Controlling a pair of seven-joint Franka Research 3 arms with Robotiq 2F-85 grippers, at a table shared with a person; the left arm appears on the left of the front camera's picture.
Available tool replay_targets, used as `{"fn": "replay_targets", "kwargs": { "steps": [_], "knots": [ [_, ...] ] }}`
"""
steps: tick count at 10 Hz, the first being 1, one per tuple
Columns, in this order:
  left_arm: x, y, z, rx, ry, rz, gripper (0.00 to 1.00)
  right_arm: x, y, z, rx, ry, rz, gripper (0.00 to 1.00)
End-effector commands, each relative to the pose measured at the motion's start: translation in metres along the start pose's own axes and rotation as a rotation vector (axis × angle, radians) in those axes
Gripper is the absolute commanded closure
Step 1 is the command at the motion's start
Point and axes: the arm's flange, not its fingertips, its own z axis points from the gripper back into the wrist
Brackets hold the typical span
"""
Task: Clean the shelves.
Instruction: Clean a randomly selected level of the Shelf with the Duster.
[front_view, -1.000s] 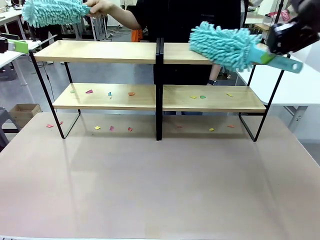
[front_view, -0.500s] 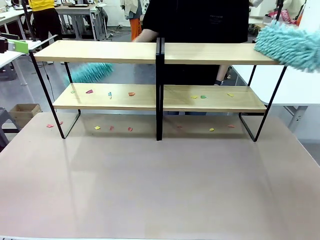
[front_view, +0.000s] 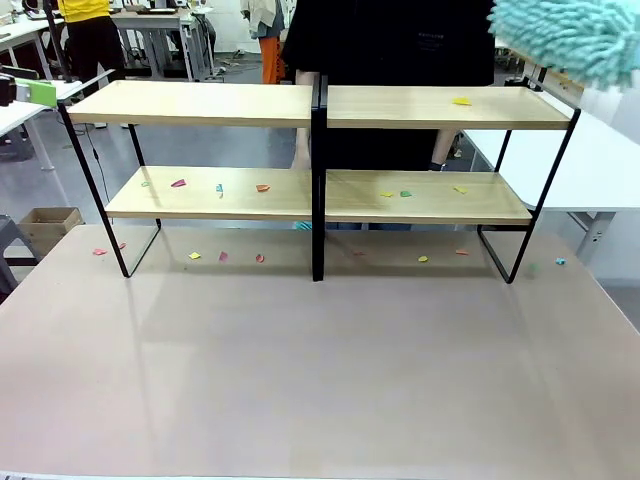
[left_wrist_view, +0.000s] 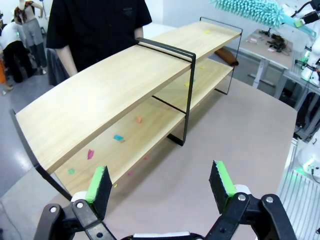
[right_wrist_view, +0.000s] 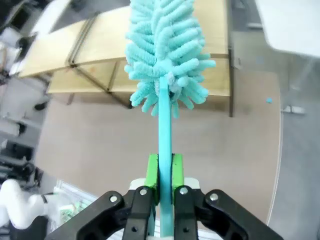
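The shelves (front_view: 200, 103) stand across the far half of the table, a two-tier rack of light wooden boards on a black frame. Coloured paper scraps (front_view: 178, 183) lie on the lower boards, and one yellow scrap (front_view: 461, 101) rests on the top right board. A teal fluffy duster (front_view: 570, 35) hovers above the rack's right end. In the right wrist view my right gripper (right_wrist_view: 165, 172) is shut on the duster's handle, with the duster head (right_wrist_view: 167, 55) over the shelves (right_wrist_view: 210, 30). My left gripper (left_wrist_view: 160, 177) stands open and holds nothing, off the left end of the shelves (left_wrist_view: 110, 100).
A person (front_view: 390, 40) in a black shirt stands close behind the rack. More scraps (front_view: 222, 257) lie on the table under the lower boards, and a teal bit (front_view: 560, 261) lies right of the frame. A white table (front_view: 600, 170) is at the right.
My right arm swept the duster rightward off the top right board and lifted it to the upper right. The person's own duster dropped behind the rack and left view. A yellow scrap now shows on top.
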Motion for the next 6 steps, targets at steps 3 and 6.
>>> {"fn": "replay_targets", "kwargs": {
  "steps": [3, 6],
  "knots": [
    [-0.001, 0.001, -0.001, -0.004, 0.001, 0.003, 0.00, -0.009, -0.028, -0.001, 0.201, 0.103, 0.001, 0.88],
    [-0.001, 0.001, -0.001, -0.004, 0.001, 0.003, 0.00, -0.016, -0.037, 0.011, 0.332, 0.132, 0.033, 0.88]
  ]
}}
